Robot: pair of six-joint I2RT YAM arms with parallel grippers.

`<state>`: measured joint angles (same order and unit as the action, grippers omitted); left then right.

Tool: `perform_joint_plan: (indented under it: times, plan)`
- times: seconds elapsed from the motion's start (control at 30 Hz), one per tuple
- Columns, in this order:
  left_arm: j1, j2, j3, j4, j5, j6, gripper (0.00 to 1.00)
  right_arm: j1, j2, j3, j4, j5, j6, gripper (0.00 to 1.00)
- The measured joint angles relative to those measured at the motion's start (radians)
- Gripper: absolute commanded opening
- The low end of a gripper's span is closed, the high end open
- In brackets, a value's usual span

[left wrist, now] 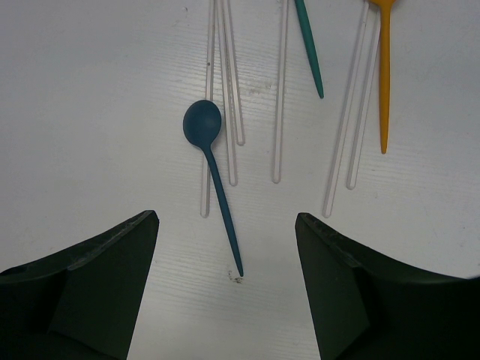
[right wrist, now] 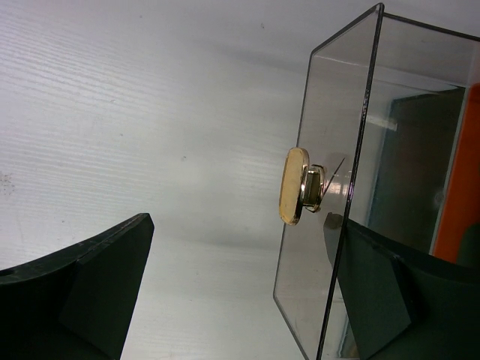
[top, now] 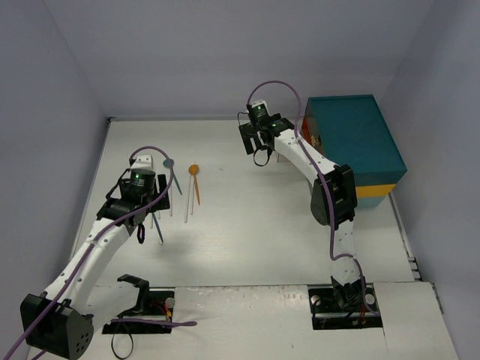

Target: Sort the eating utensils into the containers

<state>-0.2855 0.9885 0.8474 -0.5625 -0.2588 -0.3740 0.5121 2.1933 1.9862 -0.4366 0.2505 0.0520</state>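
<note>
Eating utensils (left wrist: pixel 202 122) on white table (left wrist: pixel 90 90)

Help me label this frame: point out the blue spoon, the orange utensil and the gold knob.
blue spoon (left wrist: pixel 202 124), left wrist view, on its bowl.
orange utensil (left wrist: pixel 384 75), left wrist view, on its handle.
gold knob (right wrist: pixel 294 186), right wrist view, on its rounded face.

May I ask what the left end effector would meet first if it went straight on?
Probably the dark blue spoon, its handle between the open fingers of the left end effector; depth is unclear.
</note>
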Motion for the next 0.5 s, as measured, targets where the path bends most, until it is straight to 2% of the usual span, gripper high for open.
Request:
perform_joint_plan:
  times: [0.5]
  plan:
    - [0.0, 0.0, 0.0, 0.0, 0.004, 0.0, 0.71, 0.022, 0.0, 0.004, 0.002, -0.046, -0.001, 0.98]
